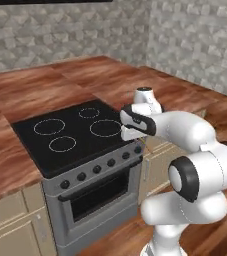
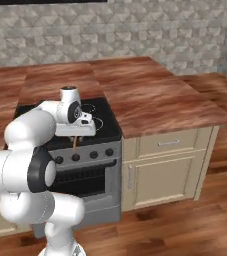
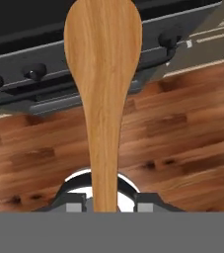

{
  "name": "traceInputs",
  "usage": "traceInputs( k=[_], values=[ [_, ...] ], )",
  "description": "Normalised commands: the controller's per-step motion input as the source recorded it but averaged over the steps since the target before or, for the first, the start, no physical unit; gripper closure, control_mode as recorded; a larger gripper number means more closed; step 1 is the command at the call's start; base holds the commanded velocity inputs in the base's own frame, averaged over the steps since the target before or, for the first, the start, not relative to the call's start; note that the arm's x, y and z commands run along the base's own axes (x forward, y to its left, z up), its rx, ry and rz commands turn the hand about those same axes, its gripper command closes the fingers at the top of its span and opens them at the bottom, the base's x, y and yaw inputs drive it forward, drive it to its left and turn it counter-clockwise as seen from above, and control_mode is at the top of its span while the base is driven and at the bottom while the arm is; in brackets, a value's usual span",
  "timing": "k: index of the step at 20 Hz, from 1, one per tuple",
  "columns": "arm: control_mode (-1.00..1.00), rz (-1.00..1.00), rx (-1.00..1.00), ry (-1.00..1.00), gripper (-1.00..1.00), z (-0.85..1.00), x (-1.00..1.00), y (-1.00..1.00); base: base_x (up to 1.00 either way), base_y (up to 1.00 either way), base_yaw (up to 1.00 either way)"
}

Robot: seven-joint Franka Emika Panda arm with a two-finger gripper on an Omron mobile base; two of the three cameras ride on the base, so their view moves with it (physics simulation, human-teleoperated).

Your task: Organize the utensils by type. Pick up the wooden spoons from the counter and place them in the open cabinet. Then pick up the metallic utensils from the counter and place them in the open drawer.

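A: What has the gripper (image 3: pixel 105 203) got?

B: The jaws are clamped on the handle of the wooden spoon (image 3: pixel 103 84), which hangs bowl up in front of the stove (image 2: pixel 92 165).

A: How should it carry on?

B: I'd keep the grip firm and lift the spoon clear before swinging toward the cabinet.

A: Anything in the way?

B: The stove knobs (image 3: pixel 34 72) sit close beyond the spoon; farther off, the counter (image 2: pixel 150 100) lies bare.

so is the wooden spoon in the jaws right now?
Yes, in the hand view the wooden spoon runs up from between the two finger tips, its handle clamped there.
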Motion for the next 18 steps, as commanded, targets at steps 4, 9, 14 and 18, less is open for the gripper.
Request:
traceInputs(
  k=[4,9,14,18],
  values=[
    [1.00,0.00,0.00,0.00,1.00,0.00,0.00,0.00,0.08,-0.22,-0.87],
    [1.00,0.00,0.00,0.00,1.00,0.00,0.00,0.00,0.04,-0.05,-0.99],
    [1.00,0.00,0.00,0.00,1.00,0.00,0.00,0.00,0.02,0.00,-1.00],
    [1.00,0.00,0.00,0.00,1.00,0.00,0.00,0.00,0.01,0.00,-1.00]
  ],
)
